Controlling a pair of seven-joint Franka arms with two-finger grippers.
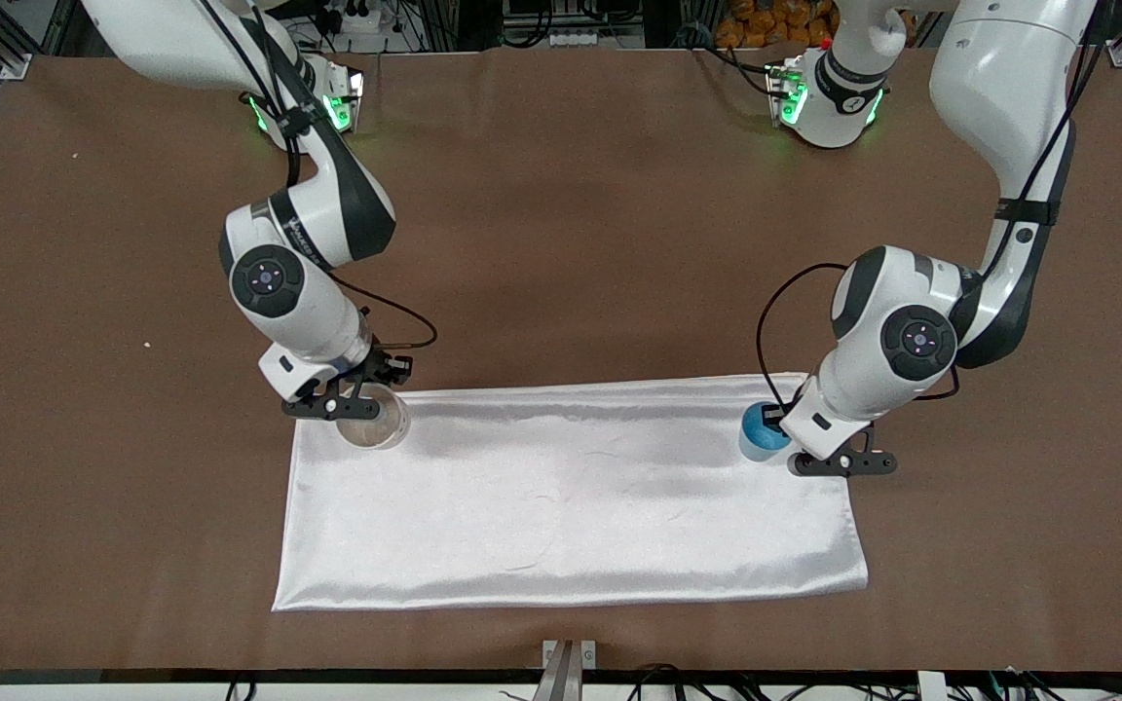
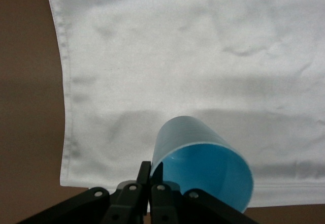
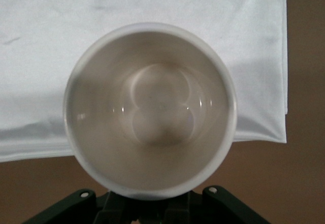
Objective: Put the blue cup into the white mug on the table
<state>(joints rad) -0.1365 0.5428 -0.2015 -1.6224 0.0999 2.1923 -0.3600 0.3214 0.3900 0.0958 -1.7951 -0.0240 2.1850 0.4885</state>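
Note:
The blue cup (image 1: 761, 435) is at the white cloth's corner toward the left arm's end, tilted in the left wrist view (image 2: 203, 155). My left gripper (image 1: 781, 434) (image 2: 152, 170) is shut on its rim, one finger inside and one outside. The white mug (image 1: 376, 424) is at the cloth's corner toward the right arm's end. It fills the right wrist view (image 3: 152, 107), with its pale empty inside showing. My right gripper (image 1: 364, 409) (image 3: 150, 199) is shut on the mug's rim, and the mug hides the fingertips.
A shiny white rectangular cloth (image 1: 571, 506) lies on the brown table (image 1: 561, 243) between the two grippers, nearer to the front camera than the middle of the table. Both arm bases stand along the table's edge farthest from the front camera.

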